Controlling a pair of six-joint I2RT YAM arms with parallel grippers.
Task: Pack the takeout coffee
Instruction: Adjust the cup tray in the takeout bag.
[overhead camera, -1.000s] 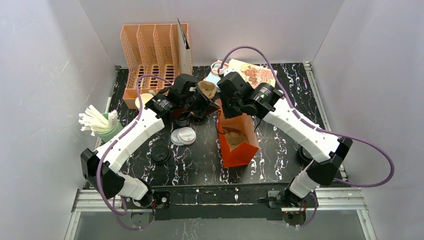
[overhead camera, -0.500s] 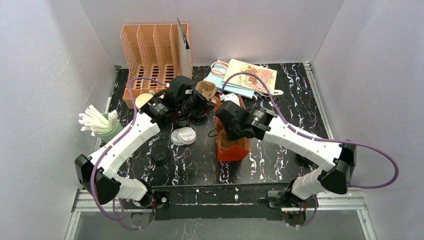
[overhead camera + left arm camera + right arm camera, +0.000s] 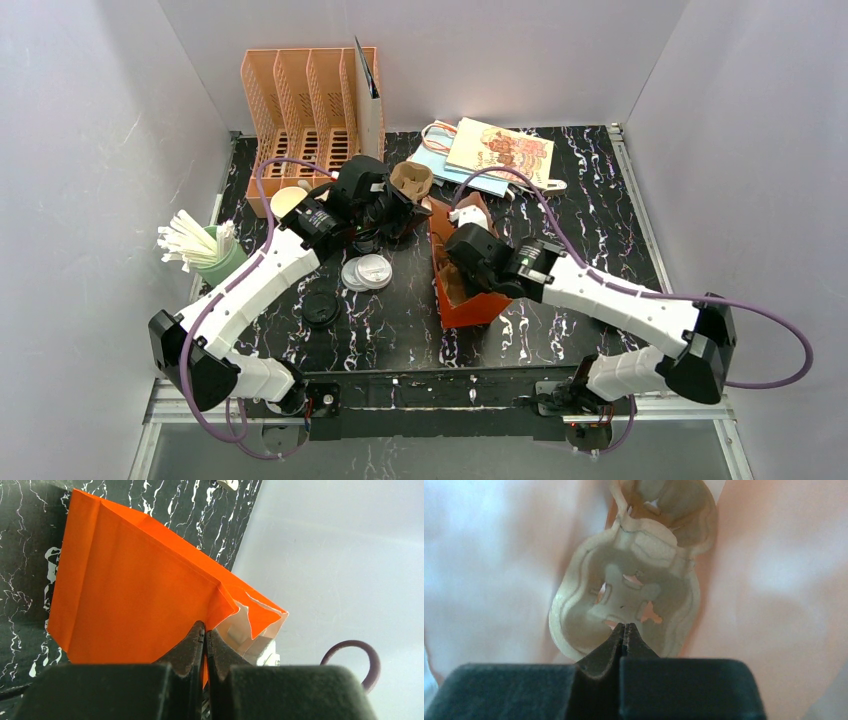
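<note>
Paper cup [image 3: 288,201]: small, tan rim, pale inside, upright on the black marbled table [image 3: 560,215], well to the left of the orange bag [image 3: 470,308] and apart from both grippers. Orange bag: paper, standing open at the middle of the table, mouth upward. Pulp cup tray [image 3: 624,600]: moulded, beige, lying inside the bag at its bottom. Left gripper [image 3: 205,632]: at the bag's far-left corner, jaws closed tight on the bag's top edge, a strip of orange paper showing between the fingers. Right gripper [image 3: 625,626]: reaching down into the bag from its right side, jaws pressed together, tips at the near edge of the tray; whether they pinch it cannot be told. Brown cup-shaped item [image 3: 411,181]: just beyond the bag's far-left corner, beside the left gripper; its kind cannot be told. White lids [image 3: 366,272]: two or more, overlapping, flat, near the bag's left side. Black lid [image 3: 320,308]: flat, further left of the bag and nearer the arm bases. Green pot [image 3: 222,262]: holding white sticks, far left of the bag. Orange rack [image 3: 300,100]: slotted, beyond the bag to the far left. Picture book [image 3: 500,150]: flat, beyond the bag.
</note>
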